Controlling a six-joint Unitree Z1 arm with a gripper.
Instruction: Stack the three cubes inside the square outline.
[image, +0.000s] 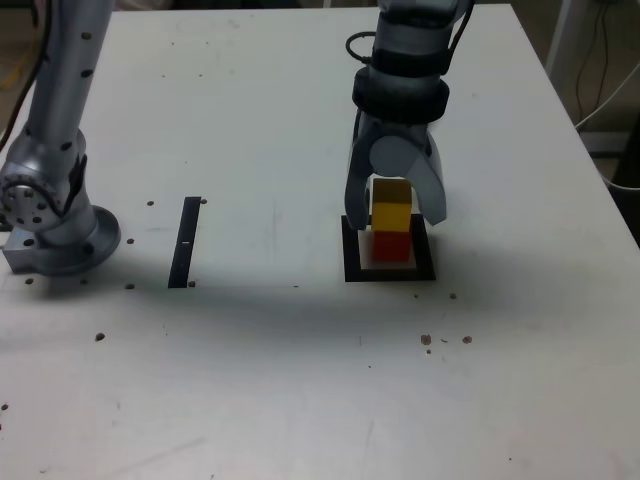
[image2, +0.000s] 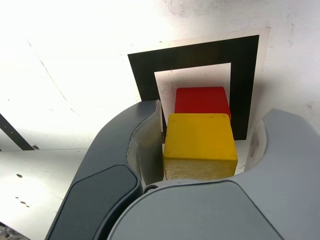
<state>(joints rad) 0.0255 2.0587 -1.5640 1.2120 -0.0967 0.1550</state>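
Yellow cube: we see the yellow cube (image: 391, 208) on top of the red cube (image: 391, 247), between the two fingers (image2: 112, 150).
Finger state: the fingers are apart, one on each side of the yellow cube. In the exterior view we find a gap at both its sides; in the wrist view one finger lies very close beside it, and we cannot tell whether they touch.
Red cube: it lies below the yellow one, inside the square outline (image: 354, 272), with white ground showing around part of it.
Alignment: in the wrist view we see a side face of the red cube below the yellow cube's side, and the two look well lined up.
Exterior view only: we get the front of the red cube under the yellow one, the grey arm (image: 403, 85) coming down from the top, and its grey base (image: 75, 245) at the exterior view's left.
Wrist view only: we get the corner of the black outline beyond the cubes clear of the fingers, and the paler inner faces of the fingers.
Black strip: both views show the straight black strip (image: 184, 242), flat on the white desk (image: 250, 390), well apart from the outline. In the wrist view we catch just a part of it.
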